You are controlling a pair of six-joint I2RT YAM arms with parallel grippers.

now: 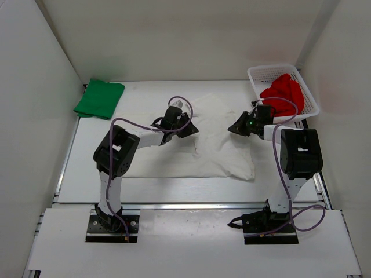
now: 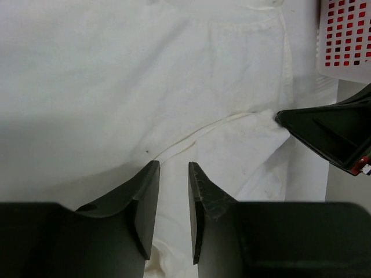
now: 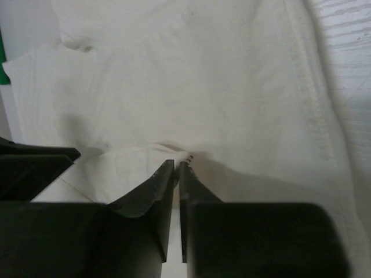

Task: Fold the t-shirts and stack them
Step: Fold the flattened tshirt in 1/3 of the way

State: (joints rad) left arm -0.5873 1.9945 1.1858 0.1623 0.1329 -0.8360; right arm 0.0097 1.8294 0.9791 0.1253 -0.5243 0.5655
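**white t-shirt spread mid-table, right gripper pinching its edge**

the white t-shirt (image 1: 214,145) lay spread and creased on the middle of the table (image 1: 116,186), between the two arms. the green t-shirt (image 1: 99,98) lay folded flat at the far left corner, well apart from the white one. the red t-shirt (image 1: 282,91) sat bunched inside the white mesh basket (image 1: 272,68) at the far right corner.

the left gripper (image 1: 191,128) hung over the left part of the white t-shirt. in the left wrist view its jaws stood slightly parted, with cloth showing through the narrow gap and nothing seen clamped between them (whether the tips touched the cloth could not be told).

the right gripper (image 1: 232,128) was at the right side of the same shirt. in the right wrist view its jaws were pressed together on a small raised fold of white cloth at the tips. the left wrist view showed that gripper's tip meeting the shirt's edge, with a seam line running to it. the two grippers faced each other across the shirt, apart.
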